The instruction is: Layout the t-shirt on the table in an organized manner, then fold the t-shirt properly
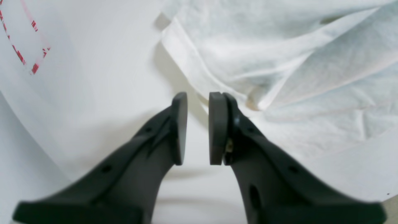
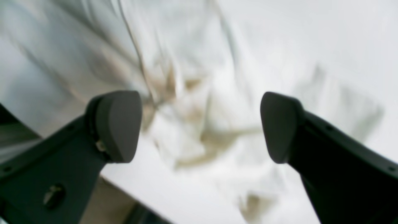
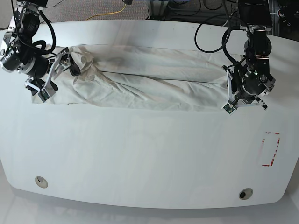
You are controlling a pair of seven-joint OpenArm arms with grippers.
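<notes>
White and glossy, the table (image 3: 140, 154) carried the t-shirt (image 3: 149, 81) stretched sideways across its far half, rumpled, with long creases running along it. No print showed on the cloth in any view. Near the table's front edge sat two round holes (image 3: 41, 181), and a red rectangle mark (image 3: 271, 149) lay toward one side. The left gripper (image 1: 198, 127) hung just beside one end of the t-shirt, over bare table, its jaws nearly together with a thin gap and nothing between them. The right gripper (image 2: 200, 126) was at the other, bunched end, its jaws spread wide above the crumpled cloth, which looked blurred in the wrist view.
</notes>
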